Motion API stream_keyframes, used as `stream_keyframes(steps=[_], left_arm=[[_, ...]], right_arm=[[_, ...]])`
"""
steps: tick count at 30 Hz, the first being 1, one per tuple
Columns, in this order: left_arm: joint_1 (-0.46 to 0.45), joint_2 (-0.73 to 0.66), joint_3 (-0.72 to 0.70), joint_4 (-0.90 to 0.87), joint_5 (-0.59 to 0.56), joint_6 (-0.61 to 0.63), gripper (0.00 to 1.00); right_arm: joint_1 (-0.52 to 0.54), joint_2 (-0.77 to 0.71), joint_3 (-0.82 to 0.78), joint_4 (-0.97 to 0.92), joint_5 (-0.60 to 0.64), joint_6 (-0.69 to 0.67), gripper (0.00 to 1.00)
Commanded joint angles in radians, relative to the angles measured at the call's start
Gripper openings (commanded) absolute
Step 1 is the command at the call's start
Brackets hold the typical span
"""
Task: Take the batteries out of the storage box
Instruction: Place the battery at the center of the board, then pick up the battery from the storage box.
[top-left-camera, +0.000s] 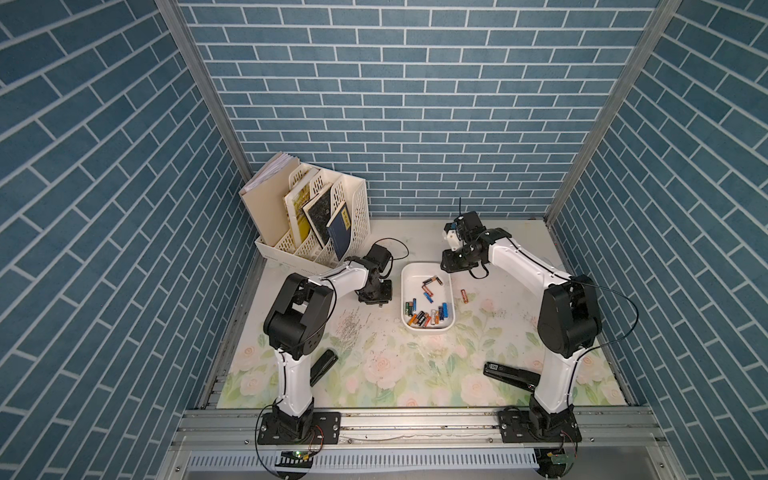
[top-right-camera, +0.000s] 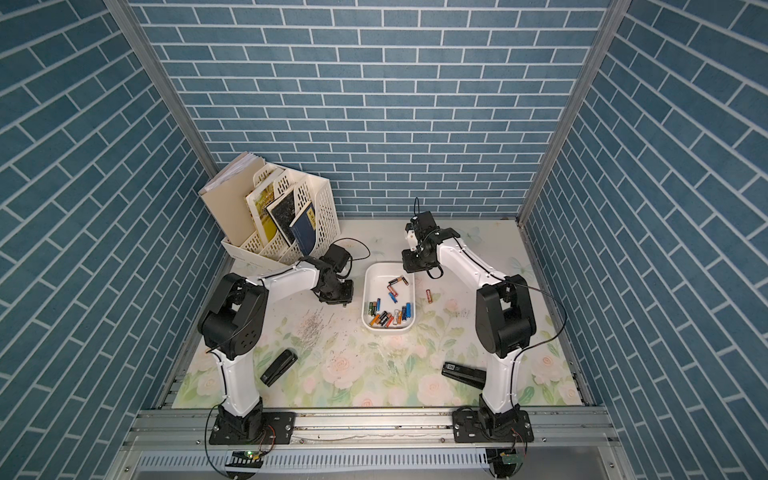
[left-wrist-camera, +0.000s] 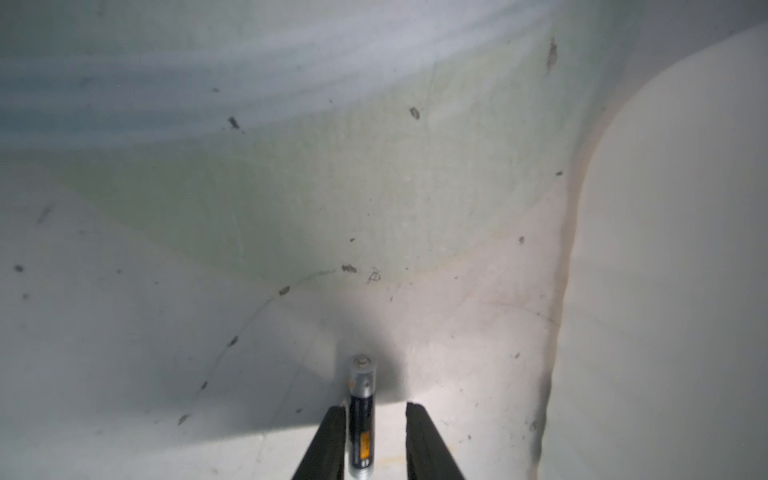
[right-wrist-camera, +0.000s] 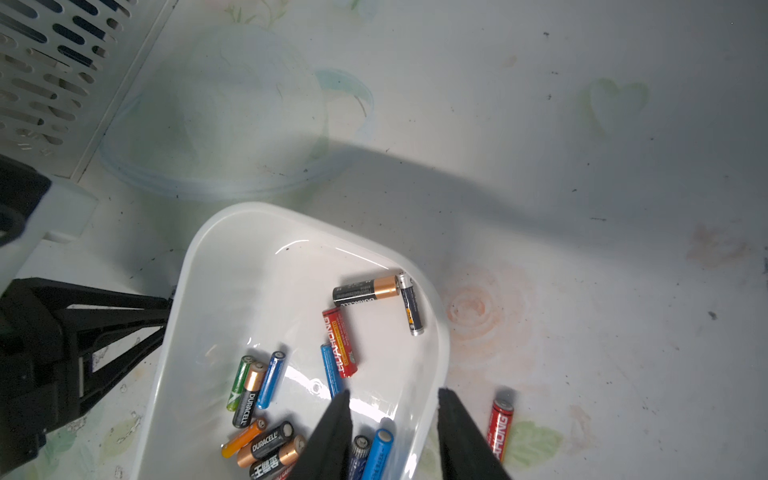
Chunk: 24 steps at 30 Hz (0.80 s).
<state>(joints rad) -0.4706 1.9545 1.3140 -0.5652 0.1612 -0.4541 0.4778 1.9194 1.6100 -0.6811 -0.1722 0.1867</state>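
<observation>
The storage box (top-left-camera: 415, 274) (top-right-camera: 376, 274) is a shallow white tray at mid-table, and several batteries (top-left-camera: 424, 318) (top-right-camera: 388, 318) (right-wrist-camera: 266, 444) lie in it, most at its near end. A red battery (top-left-camera: 464, 296) (right-wrist-camera: 500, 428) lies on the mat to the box's right. My left gripper (top-left-camera: 380, 304) (left-wrist-camera: 375, 409) is low over the mat, left of the box. Its jaws are slightly apart around a black-and-silver battery (left-wrist-camera: 361, 411) that touches one finger, with a gap to the other. My right gripper (top-left-camera: 451, 268) (right-wrist-camera: 393, 395) hangs open and empty over the box's far right rim.
A cream perforated file rack (top-left-camera: 328, 216) with books stands at the back left. Two black staplers (top-left-camera: 323, 365) (top-left-camera: 511, 374) lie near the front, beside the arm bases. Loose staples (top-left-camera: 349, 328) are scattered on the floral mat left of the box. The box's outer wall (left-wrist-camera: 665, 249) is close beside the left gripper.
</observation>
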Motion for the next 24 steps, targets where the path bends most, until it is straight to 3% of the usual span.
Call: stream_keyframes(steps=[1,9,24], left_arm=[[0.004,-0.002,0.025,-0.036,-0.014,0.01,0.33],[0.005,-0.031,0.035,-0.051,-0.03,-0.001,0.38],[0.005,-0.094,0.064,-0.084,-0.045,-0.001,0.4]], right_arm=[[0.021,-0.025,0.007,-0.031,0.01,0.02,0.38],[0.066,-0.032,-0.06,0.006,0.01,0.026,0.38],[0.117,0.117,-0.046,0.056,0.01,0.016,0.38]])
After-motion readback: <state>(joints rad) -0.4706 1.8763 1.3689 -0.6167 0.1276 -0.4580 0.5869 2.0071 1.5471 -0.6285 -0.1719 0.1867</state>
